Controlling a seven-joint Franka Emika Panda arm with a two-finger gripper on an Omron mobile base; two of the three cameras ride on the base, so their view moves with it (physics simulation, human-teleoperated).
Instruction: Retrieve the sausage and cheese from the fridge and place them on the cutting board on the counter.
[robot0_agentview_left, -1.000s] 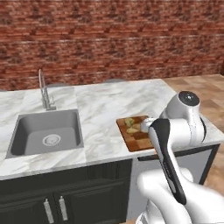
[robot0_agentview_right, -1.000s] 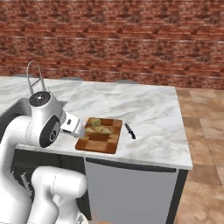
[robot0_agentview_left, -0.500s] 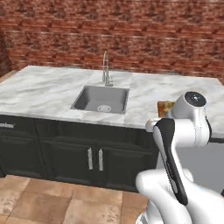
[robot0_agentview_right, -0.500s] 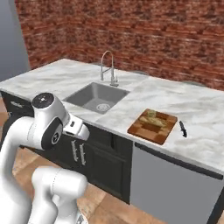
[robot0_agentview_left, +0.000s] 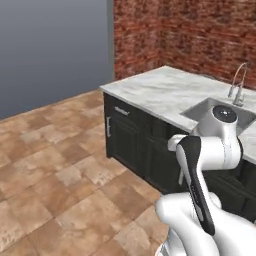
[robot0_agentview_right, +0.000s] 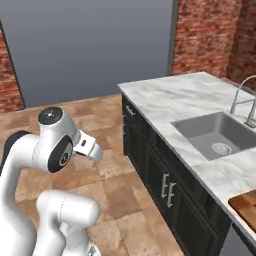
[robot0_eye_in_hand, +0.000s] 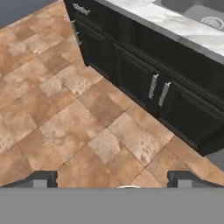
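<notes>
Hand view shows your pincer (robot0_eye_in_hand: 112, 181) spread wide, grasping nothing, aimed at the floor (robot0_eye_in_hand: 65, 127). Your cutting board (robot0_agentview_right: 246, 205) lies far right on the counter (robot0_agentview_right: 185, 95).

The base has turned away from the counter (robot0_agentview_right: 175, 97), so both base views have swung (the things themselves have not moved). A second ago the cutting board (robot0_agentview_right: 246, 206) lay in the middle of both views beside the arm; now just a corner of it shows at the lower right edge of the right base view. The sink (robot0_agentview_right: 215, 135) has slid to the right, and tiled floor (robot0_agentview_left: 55, 165) and a grey wall (robot0_agentview_left: 50, 45) have come into sight.
</notes>
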